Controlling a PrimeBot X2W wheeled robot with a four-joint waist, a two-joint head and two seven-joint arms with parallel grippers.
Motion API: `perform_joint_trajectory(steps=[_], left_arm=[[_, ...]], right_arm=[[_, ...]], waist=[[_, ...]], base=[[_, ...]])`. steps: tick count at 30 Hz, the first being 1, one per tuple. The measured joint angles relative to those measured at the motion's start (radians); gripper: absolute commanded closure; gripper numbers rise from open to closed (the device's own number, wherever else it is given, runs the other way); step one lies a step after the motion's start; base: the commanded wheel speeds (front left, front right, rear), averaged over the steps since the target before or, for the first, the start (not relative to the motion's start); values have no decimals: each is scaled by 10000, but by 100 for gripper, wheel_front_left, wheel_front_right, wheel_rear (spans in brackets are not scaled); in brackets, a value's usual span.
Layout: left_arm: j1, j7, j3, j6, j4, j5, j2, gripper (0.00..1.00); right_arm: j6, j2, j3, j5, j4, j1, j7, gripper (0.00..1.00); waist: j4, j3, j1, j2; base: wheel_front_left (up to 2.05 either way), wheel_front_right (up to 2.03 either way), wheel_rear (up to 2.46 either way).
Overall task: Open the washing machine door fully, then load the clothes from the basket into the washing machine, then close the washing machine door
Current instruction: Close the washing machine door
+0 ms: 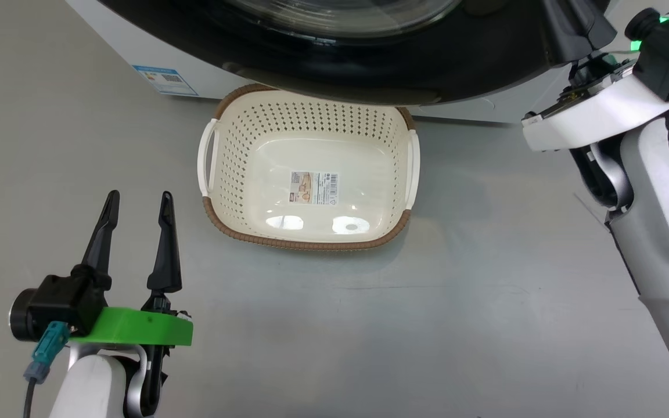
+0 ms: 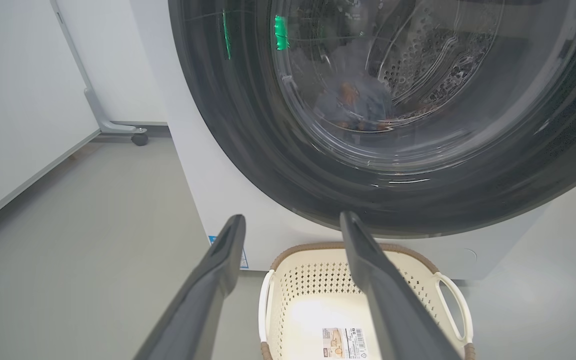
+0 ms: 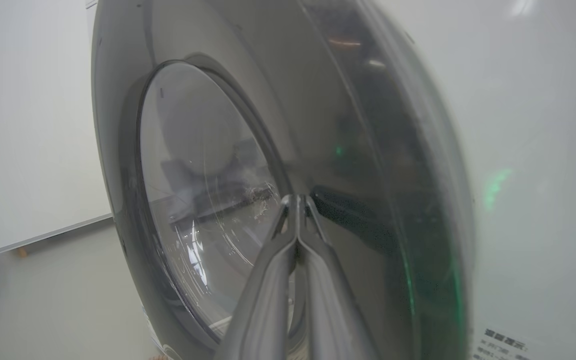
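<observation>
Washing machine door (image 3: 328, 115) lies directly ahead of the right gripper (image 3: 297, 201), closed, tips at its black rim beside the dark recess (image 3: 340, 210); left gripper (image 1: 140, 197), open, hangs well apart by the empty basket (image 1: 305, 244).

one washing machine (image 2: 208, 200) with one round door (image 2: 238, 140). one basket (image 1: 236, 151) with two white handles (image 1: 207, 157) and one label (image 1: 313, 187). one blue-edged sticker (image 1: 166, 79). one heap of blue clothes (image 2: 355, 102), garments too blurred to count. two grippers, left gripper (image 1: 140, 197) and right gripper (image 3: 296, 200), two fingers (image 1: 102, 232) each. one castor (image 2: 139, 139).
</observation>
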Motion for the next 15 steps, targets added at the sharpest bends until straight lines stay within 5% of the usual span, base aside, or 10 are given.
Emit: perform_joint_trajectory(steps=[15], left_arm=[[-306,0,-188,0,-102,-343,-56,0]], right_arm=[[182,-757,-303,-286,520,-1477,-15,100]], waist=[[683,839,0,0]], base=[[0,0,0]])
